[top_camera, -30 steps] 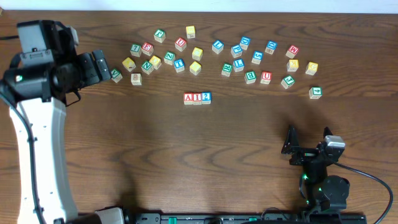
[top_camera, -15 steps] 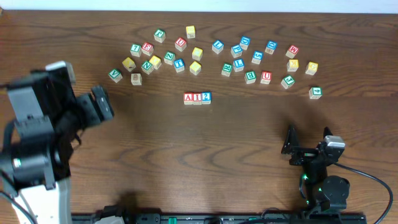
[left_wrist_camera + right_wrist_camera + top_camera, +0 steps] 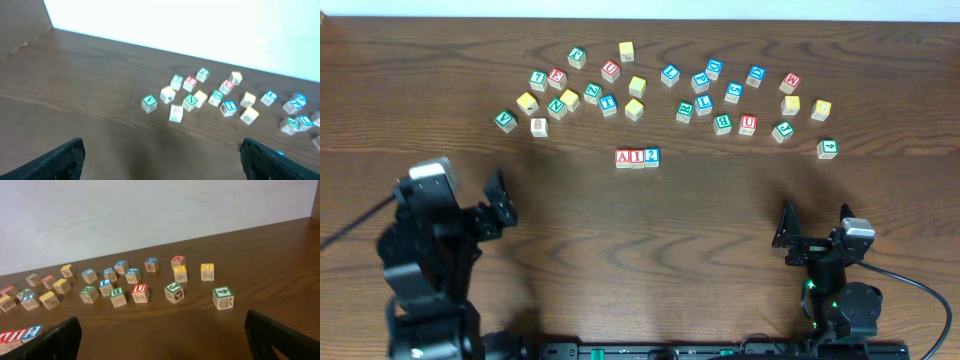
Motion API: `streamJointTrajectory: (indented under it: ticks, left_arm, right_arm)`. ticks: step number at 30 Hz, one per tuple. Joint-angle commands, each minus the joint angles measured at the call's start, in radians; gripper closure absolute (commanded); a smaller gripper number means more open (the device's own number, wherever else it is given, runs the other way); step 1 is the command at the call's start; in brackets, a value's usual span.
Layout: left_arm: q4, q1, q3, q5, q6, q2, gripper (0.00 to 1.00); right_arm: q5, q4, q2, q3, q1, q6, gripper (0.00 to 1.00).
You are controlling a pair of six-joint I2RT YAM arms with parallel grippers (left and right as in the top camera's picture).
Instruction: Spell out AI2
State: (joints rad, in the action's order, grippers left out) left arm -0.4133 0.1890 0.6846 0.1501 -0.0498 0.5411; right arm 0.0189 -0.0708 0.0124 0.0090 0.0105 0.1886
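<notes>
Three cubes stand side by side in a row at the table's middle: the red "A" cube (image 3: 623, 157), the red "I" cube (image 3: 637, 157) and the blue "2" cube (image 3: 651, 156), touching and reading AI2. The right wrist view catches them at its lower left edge, with the "2" cube (image 3: 32, 331) nearest. My left gripper (image 3: 492, 212) is open near the front left, well away from the row, with bare wood between its fingers (image 3: 162, 155). My right gripper (image 3: 815, 228) is open at the front right, nothing between its fingers (image 3: 162, 330).
Several other lettered cubes lie scattered in a band behind the row, from the green "V" cube (image 3: 505, 121) on the left to the green "4" cube (image 3: 827, 148) on the right. A white wall (image 3: 150, 210) runs along the table's far edge.
My left arm has swung back from the far left beside the scattered cubes to the front left, gripper still open. The right arm and all cubes have not moved.
</notes>
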Motion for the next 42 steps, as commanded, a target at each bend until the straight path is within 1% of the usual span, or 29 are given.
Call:
streamJointTrajectory:
  ticks: [1,2,3,7,14,19,23,33,42]
  left_arm:
    - [0.131,0.002,-0.165,-0.012,0.014,-0.112,0.02]
    - [0.171,0.001,-0.206,-0.012,0.02,-0.14,0.02]
    - [0.246,0.001,-0.284,-0.01,0.046,-0.195,0.02]
    - [0.343,0.001,-0.407,-0.001,0.135,-0.292,0.02]
    - [0.36,0.001,-0.508,-0.001,0.318,-0.391,0.02]
    - [0.378,0.001,-0.552,-0.001,0.406,-0.433,0.03]
    - [0.378,0.001,-0.584,-0.002,0.435,-0.467,0.03]
    - [0.378,0.001,-0.65,-0.002,0.443,-0.541,0.02]
    - [0.361,0.002,-0.681,-0.005,0.442,-0.54,0.02]
  right_arm:
    - [-0.003,-0.003,-0.007,-0.003,-0.003,-0.014,0.01]
    - [-0.003,-0.003,-0.007,-0.003,-0.003,-0.014,0.01]
    - [-0.003,-0.003,-0.007,-0.003,-0.003,-0.014,0.01]
    - [-0.003,-0.003,-0.007,-0.003,-0.003,-0.014,0.01]
    - [-0.003,-0.003,-0.007,-0.003,-0.003,-0.014,0.01]
    - [-0.003,-0.003,-0.007,-0.003,-0.003,-0.014,0.01]
    - [-0.003,-0.003,-0.007,-0.003,-0.003,-0.014,0.01]
    - [-0.003,-0.003,-0.007,-0.003,-0.003,-0.014,0.01]
    - [-0.003,-0.003,-0.007,-0.003,-0.003,-0.014,0.01]
